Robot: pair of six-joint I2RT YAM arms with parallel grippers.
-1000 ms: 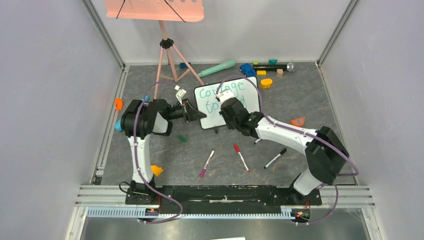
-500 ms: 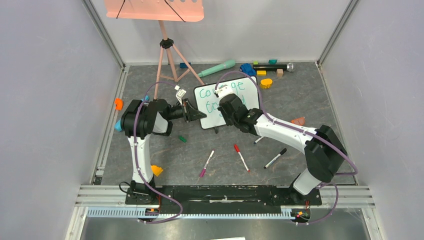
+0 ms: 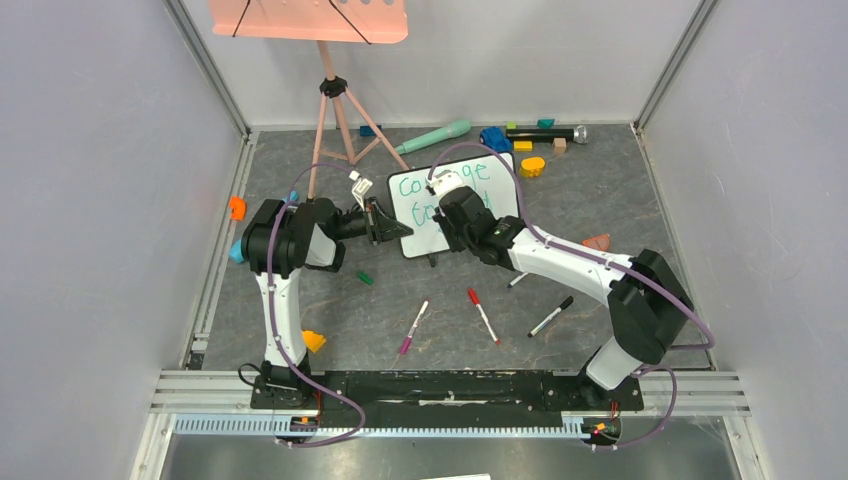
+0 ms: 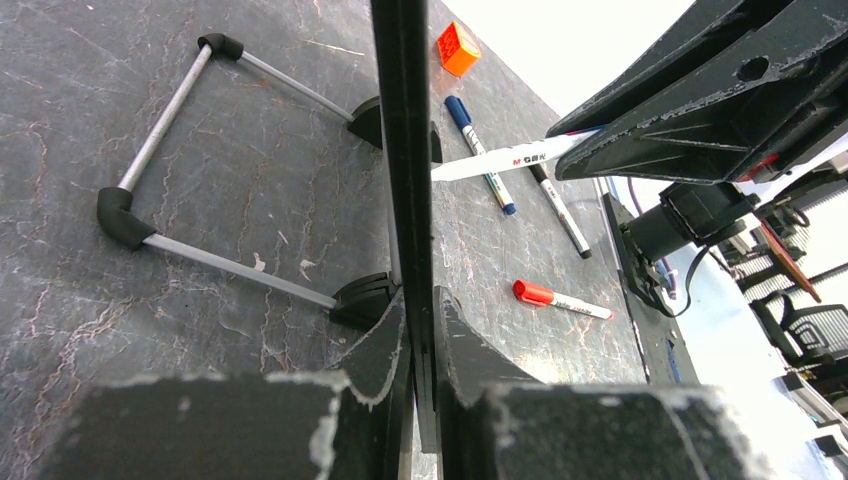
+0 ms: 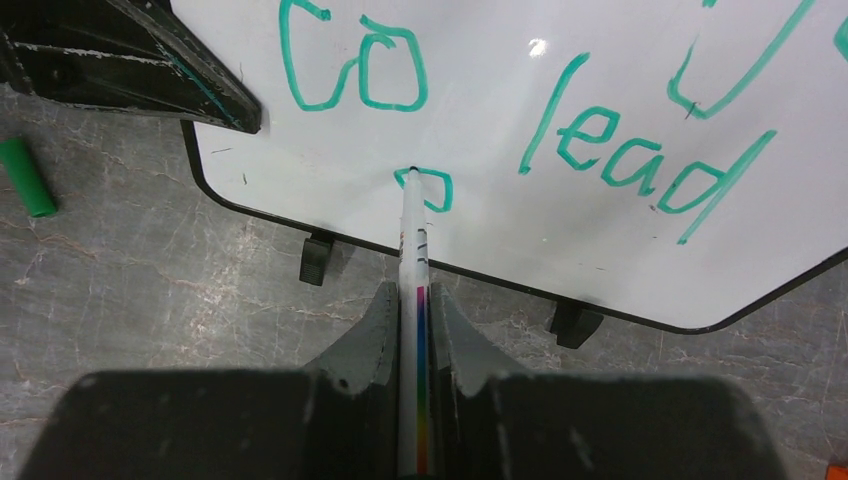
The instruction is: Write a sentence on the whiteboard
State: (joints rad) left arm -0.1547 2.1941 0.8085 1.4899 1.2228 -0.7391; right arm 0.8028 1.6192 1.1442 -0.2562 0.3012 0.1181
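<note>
**Marker tip on the whiteboard**

A dark grey marbled table sat between pale grey walls. The whiteboard stood tilted at mid-table, its left edge pinched in the left gripper, which was clamped tight on the rim. The right gripper was closed on a white marker and sat over the board, close to its near edge. The marker's tip touched the board under the teal sentence.

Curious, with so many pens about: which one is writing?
The white marker with a rainbow stripe, clamped in the right hand, its tip on the glossy white board. The red-capped pen, pink-capped pen and black pen lie loose.
</note>
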